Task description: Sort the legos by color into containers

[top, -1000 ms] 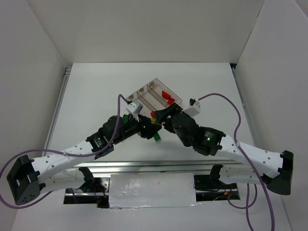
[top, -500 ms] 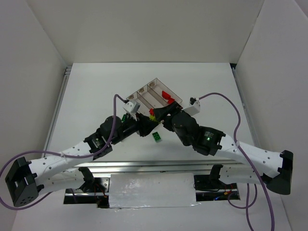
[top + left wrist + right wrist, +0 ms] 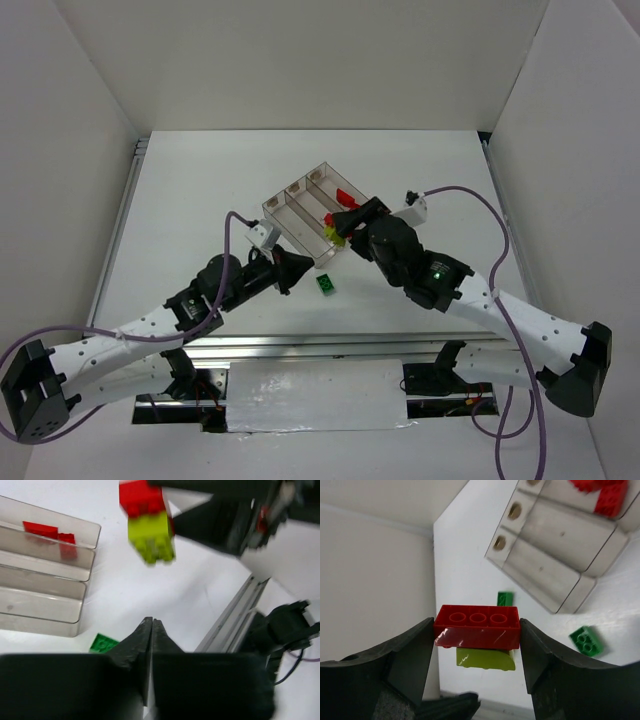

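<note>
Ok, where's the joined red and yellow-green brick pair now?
In the top view the brick pair is clamped in the right end effector at the near end of the tray, a loose green brick just nearer the bases.

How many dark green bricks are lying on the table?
2. The first green brick lies beside the tray's long outer wall; the second green brick sits off its corner. More may be hidden.
</note>
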You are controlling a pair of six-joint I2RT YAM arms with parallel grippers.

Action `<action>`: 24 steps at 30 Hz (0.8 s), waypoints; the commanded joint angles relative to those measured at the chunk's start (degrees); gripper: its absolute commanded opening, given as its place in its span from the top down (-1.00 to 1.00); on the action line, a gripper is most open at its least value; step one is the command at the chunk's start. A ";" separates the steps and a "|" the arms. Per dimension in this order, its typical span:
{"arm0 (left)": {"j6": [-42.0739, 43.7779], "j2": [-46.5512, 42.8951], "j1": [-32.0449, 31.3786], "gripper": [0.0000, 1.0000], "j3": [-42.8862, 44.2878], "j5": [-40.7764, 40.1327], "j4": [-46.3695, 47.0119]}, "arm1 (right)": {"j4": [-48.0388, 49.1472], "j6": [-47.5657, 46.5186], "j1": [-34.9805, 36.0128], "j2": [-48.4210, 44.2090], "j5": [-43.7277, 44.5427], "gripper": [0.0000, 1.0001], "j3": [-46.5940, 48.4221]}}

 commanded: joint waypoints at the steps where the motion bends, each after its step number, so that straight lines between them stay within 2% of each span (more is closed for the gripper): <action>1: 2.35 -2.21 -0.22 1.00 -1.24 -0.44 0.75 | 1.00 -3.40 -5.00 0.50 1.54 1.00 1.07; 5: 1.65 -3.97 -0.22 1.00 -2.04 -3.59 -1.45 | 2.50 -5.51 -8.70 1.73 -1.09 1.00 1.67; 9: 1.21 -3.62 -0.22 1.00 -0.55 -4.83 -4.96 | 2.49 -5.87 -8.62 2.78 -2.25 1.00 3.00; 10: 1.12 -3.27 -0.22 0.83 0.50 -4.84 -5.58 | 3.27 -5.70 -8.36 2.70 -2.60 1.00 2.39; 11: 1.30 -2.92 -0.22 0.30 0.95 -4.66 -5.41 | 3.80 -5.61 -8.36 2.61 -3.56 1.00 1.86; 13: 1.12 -2.04 -0.22 -0.32 1.74 -4.40 -4.71 | 4.69 -5.08 -7.66 2.08 -4.18 1.00 0.72; 14: 0.77 -1.78 -0.22 -0.71 1.83 -4.40 -3.40 | 5.30 -4.99 -6.70 1.99 -4.44 1.00 0.54; 15: 0.77 -1.08 -0.22 -0.90 1.83 -4.40 -2.43 | 5.39 -4.82 -6.08 1.91 -4.62 1.00 0.37; 16: 0.77 -0.72 -0.22 -0.99 1.92 -4.22 -1.37 | 5.57 -4.81 -5.55 1.91 -4.88 1.00 0.45; 24: 1.38 3.06 -0.22 -0.99 3.32 -1.58 6.18 | 7.23 -4.46 -0.89 2.43 -7.08 1.00 1.25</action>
